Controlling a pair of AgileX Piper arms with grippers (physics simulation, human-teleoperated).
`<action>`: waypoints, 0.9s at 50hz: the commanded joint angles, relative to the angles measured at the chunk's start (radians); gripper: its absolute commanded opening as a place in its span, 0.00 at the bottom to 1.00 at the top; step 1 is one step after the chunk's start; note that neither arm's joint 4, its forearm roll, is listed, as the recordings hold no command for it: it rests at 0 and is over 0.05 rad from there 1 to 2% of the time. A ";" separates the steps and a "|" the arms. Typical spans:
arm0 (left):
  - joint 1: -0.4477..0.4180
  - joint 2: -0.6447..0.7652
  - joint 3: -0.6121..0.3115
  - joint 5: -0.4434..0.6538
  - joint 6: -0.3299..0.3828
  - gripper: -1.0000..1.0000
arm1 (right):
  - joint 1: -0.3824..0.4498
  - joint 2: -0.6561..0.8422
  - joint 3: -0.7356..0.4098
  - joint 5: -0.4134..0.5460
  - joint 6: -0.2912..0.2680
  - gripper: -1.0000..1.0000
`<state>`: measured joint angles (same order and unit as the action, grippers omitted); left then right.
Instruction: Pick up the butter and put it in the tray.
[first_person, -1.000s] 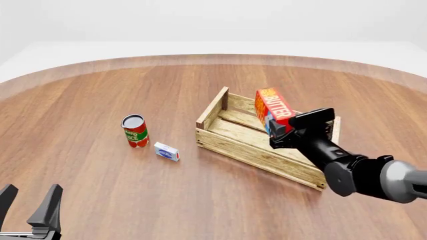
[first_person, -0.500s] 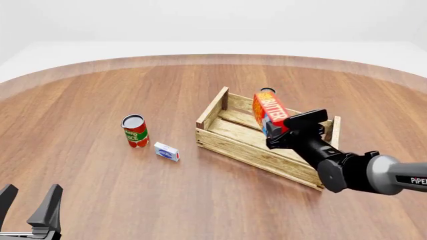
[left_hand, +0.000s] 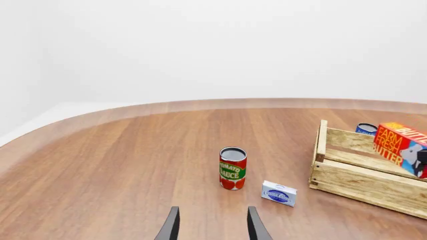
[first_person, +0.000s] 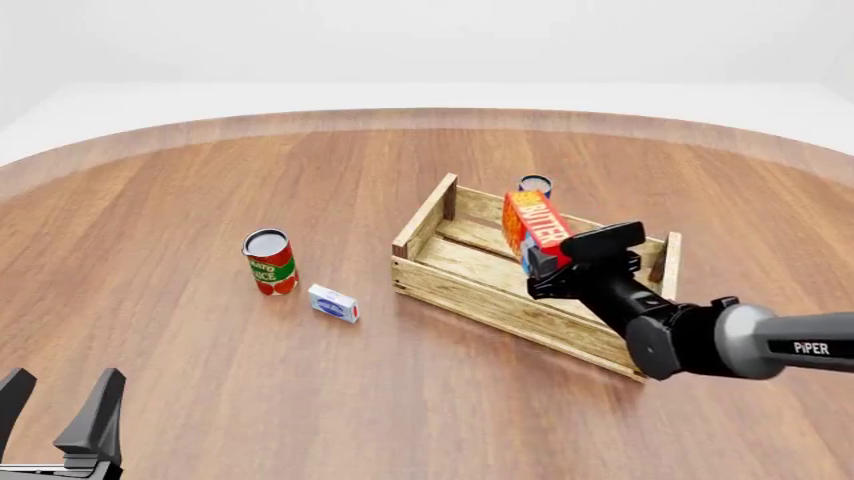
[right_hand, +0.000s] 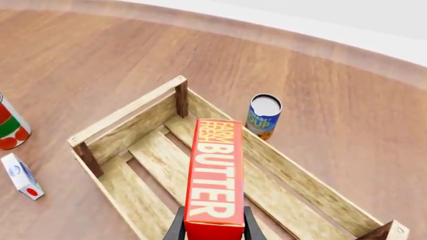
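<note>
The right gripper (first_person: 550, 262) has come down and leftward over the last second, and the butter (first_person: 531, 224) it carries now hangs lower, over the middle of the tray (first_person: 447, 285) at centre right of the front view. Its fingers (right_hand: 176, 227) pinch the carton's near end from both sides, with the lettered orange face turned up toward the wrist camera. From the right wrist view the butter (right_hand: 215, 180) lies lengthwise above the tray's slats (right_hand: 143, 150), well inside the walls, though I cannot tell whether its far end touches the floor yet. I'd say the carry is all but done and what remains is lowering a little and letting go.

A blue can (first_person: 535, 185) has come into sight behind the tray's far wall now that the carton has dropped. At lower left of the front view the left gripper (first_person: 56, 410) sits low with its fingers spread, holding nothing. The red sauce can (first_person: 271, 262) and the small white-and-blue box (first_person: 334, 303) stand on the worktop (first_person: 200, 180) left of the tray, apart from it.
</note>
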<state>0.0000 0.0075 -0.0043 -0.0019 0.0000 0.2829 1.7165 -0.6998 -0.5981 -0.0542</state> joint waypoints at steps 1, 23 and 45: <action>0.000 0.000 0.000 0.000 0.000 1.00 | -0.002 0.017 -0.034 -0.002 0.019 0.00; 0.000 0.000 0.000 0.000 0.000 1.00 | -0.013 0.053 -0.064 0.007 0.006 0.00; 0.000 0.000 0.000 0.000 0.000 1.00 | -0.019 0.049 -0.065 -0.009 -0.025 1.00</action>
<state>0.0000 0.0075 -0.0043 -0.0019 0.0000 0.2704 1.7745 -0.7654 -0.5965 -0.0708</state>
